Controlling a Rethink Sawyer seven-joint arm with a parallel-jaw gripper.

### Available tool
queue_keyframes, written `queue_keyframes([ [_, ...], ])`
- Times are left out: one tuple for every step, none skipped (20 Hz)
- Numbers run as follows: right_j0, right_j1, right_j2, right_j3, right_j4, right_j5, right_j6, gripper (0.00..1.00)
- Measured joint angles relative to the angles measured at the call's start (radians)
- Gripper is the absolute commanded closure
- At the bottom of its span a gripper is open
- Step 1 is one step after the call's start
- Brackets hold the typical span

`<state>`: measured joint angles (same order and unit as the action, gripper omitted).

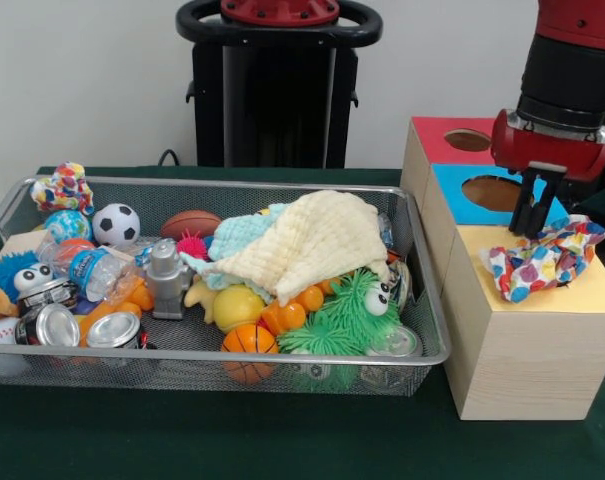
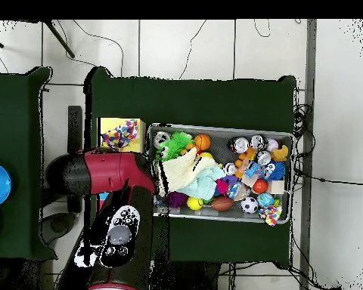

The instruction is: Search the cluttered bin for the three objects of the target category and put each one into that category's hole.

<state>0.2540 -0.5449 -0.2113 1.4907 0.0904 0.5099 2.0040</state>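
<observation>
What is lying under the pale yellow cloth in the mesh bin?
Under the yellow cloth, a light blue cloth, a yellow ball, orange pieces and a green furry toy poke out. Whatever lies beneath its middle is covered.

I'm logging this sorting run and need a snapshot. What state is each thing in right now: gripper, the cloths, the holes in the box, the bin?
Gripper: over the box, touching the cloth; shut.
Multicoloured cloth: crumpled on the yellow section, not in a hole.
Red hole: open, nothing visible inside.
Blue hole: open, partly hidden by the gripper.
Cream cloth: draped over toys in the bin.
Mesh bin: full of clutter.
</observation>
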Motion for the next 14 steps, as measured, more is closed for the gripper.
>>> queue_keyframes([
  [0.002, 0.001, -0.002, 0.0, 0.0, -0.001, 0.0, 1.0],
  [0.003, 0.001, -0.003, 0.0, 0.0, -0.002, 0.0, 1.0],
  [0.005, 0.001, -0.004, 0.0, 0.0, -0.002, 0.0, 1.0],
  [0.007, 0.001, -0.006, 0.0, 0.0, -0.003, 0.0, 1.0],
  [0.009, 0.002, -0.009, 0.0, 0.0, -0.003, 0.0, 1.0],
  [0.012, 0.002, -0.011, 0.0, 0.0, -0.003, 0.0, 1.0],
  [0.015, 0.003, -0.014, 0.0, 0.0, -0.003, 0.0, 1.0],
  [0.019, 0.003, -0.017, 0.0, 0.0, -0.004, 0.0, 1.0],
  [0.021, 0.004, -0.019, 0.0, 0.001, -0.004, 0.0, 1.0],
  [0.025, 0.004, -0.022, 0.0, 0.001, -0.004, 0.0, 1.0],
  [0.029, 0.005, -0.024, 0.0, 0.001, -0.005, 0.0, 1.0],
  [0.034, 0.005, -0.027, 0.0, 0.001, -0.007, 0.0, 1.0],
  [0.037, 0.005, -0.029, 0.0, 0.001, -0.008, 0.0, 1.0],
  [0.04, 0.006, -0.03, 0.0, 0.0, -0.01, 0.0, 1.0],
])
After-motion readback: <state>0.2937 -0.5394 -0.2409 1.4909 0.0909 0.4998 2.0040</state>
